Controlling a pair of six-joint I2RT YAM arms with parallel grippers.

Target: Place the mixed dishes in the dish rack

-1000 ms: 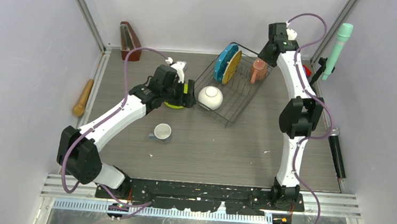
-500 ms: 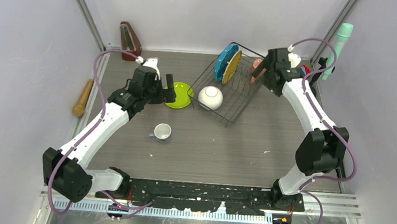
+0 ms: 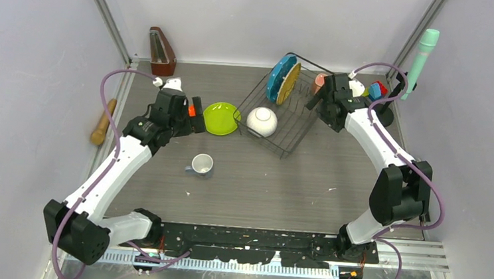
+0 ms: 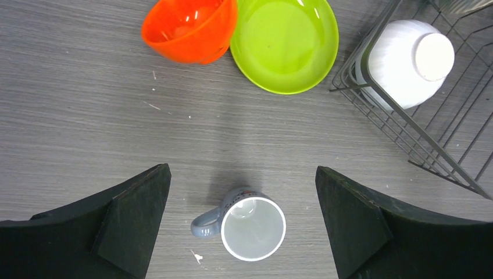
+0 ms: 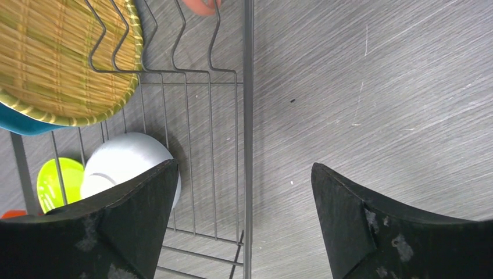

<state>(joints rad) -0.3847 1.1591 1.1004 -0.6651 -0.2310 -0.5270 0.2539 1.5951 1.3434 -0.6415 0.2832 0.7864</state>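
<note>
The black wire dish rack (image 3: 292,126) holds the blue plate (image 3: 276,76), a woven yellow plate (image 3: 289,83), the pink mug (image 3: 320,85) and the upturned white bowl (image 3: 262,121). The lime-green plate (image 3: 221,118) and the orange bowl (image 4: 189,29) lie on the table left of the rack. The pale grey mug (image 3: 202,164) stands upright nearer the arms. My left gripper (image 3: 195,107) is open and empty, high over the table by the orange bowl. My right gripper (image 3: 315,99) is open and empty above the rack's right rim (image 5: 248,116).
A wooden metronome (image 3: 161,51) stands at the back left and a wooden roller (image 3: 103,121) lies by the left wall. A mint-green cylinder (image 3: 421,60) and small coloured items (image 3: 376,90) are at the back right. A black cylinder (image 3: 420,193) lies along the right edge.
My left gripper has drawn back left from the green plate, and the orange bowl now shows beside it. My right arm has swung down toward the rack's right side.
</note>
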